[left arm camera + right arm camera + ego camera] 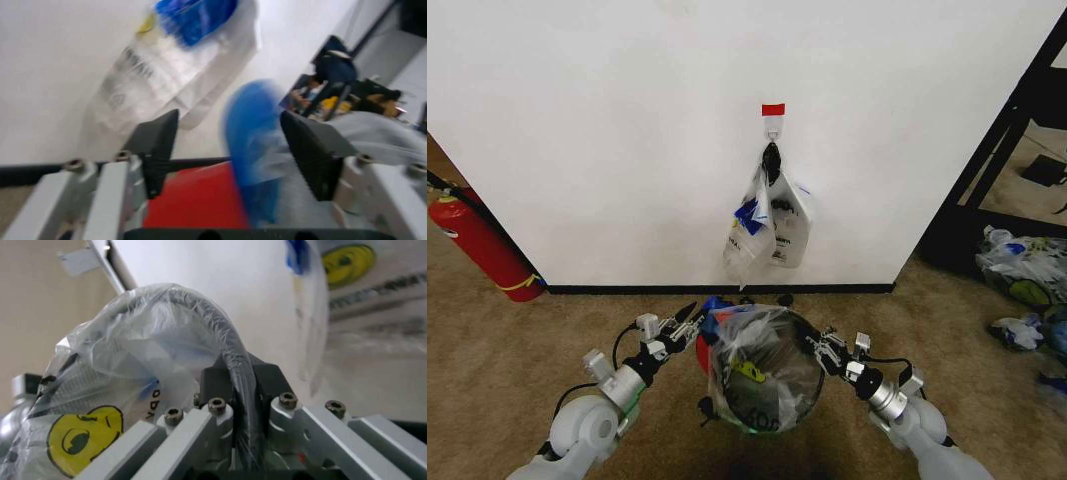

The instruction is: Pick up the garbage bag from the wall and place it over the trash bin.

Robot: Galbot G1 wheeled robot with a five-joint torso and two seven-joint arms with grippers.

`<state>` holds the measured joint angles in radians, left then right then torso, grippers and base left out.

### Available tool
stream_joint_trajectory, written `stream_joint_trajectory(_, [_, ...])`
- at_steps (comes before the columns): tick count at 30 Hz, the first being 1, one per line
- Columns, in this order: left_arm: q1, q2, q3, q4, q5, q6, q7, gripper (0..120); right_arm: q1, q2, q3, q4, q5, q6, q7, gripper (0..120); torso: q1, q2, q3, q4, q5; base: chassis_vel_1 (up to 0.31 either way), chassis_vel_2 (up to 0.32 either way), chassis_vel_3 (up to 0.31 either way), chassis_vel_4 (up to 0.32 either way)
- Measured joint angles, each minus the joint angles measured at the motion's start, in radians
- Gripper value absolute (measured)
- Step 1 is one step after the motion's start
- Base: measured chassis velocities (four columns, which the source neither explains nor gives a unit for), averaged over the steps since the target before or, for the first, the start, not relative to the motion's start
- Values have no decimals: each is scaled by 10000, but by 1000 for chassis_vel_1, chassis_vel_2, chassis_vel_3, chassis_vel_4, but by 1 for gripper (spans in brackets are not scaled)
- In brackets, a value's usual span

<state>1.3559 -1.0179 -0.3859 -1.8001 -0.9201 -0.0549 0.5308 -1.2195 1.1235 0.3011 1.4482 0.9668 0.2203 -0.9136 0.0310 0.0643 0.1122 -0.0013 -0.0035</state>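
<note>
Bagging step: the thin see-through whitish garbage bag (757,375) with dark print and a yellow-green logo is sitting draped over the small round black mesh trash bin (762,425) on the carpet, near the robot and below the white wall (627,130). Right pincer (825,350) is clamping shut on the bin's rim with bag film pinched in, at the bin's right. Left pincer (689,322) is gaping wide at the left rim, holding nothing, blue bag patch between its jaws. Next move, I'd judge: left side closing on the film and stretching it over the rim. Bunch of similar printed bags (767,225) is hanging from the red-taped hook (772,125). Bin looks lined, otherwise empty.
</note>
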Motion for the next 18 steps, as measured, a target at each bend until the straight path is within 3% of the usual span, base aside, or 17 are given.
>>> stream_joint_trajectory(4, [6,-18,-49,152,467,-324,230,83,-35,82,-172,13,-21,166,834,1,0,0,0,-1,0,0,0,0,0])
stream_joint_trajectory(9, [-6,-33,-60,211,816,-514,-201,97,-85,206,-367,198,-83,407,2079,1,0,0,0,-1,-1,0,0,0,0])
stream_joint_trajectory(12, [54,-108,-20,-227,1293,-884,-1347,100,-178,315,-645,456,-276,835,3517,1,1,0,1,0,-2,0,0,0,0])
stream_joint_trajectory(15, [487,-402,244,-1678,2749,-1337,-3525,99,-464,430,-1201,1150,-595,1422,5534,1,0,0,0,-5,0,0,0,0,0])
stream_joint_trajectory(18, [875,-674,434,-2396,3671,-1411,-4127,94,-697,617,-1464,1554,-1229,1926,6461,1,0,1,-1,-3,8,0,0,0,0])
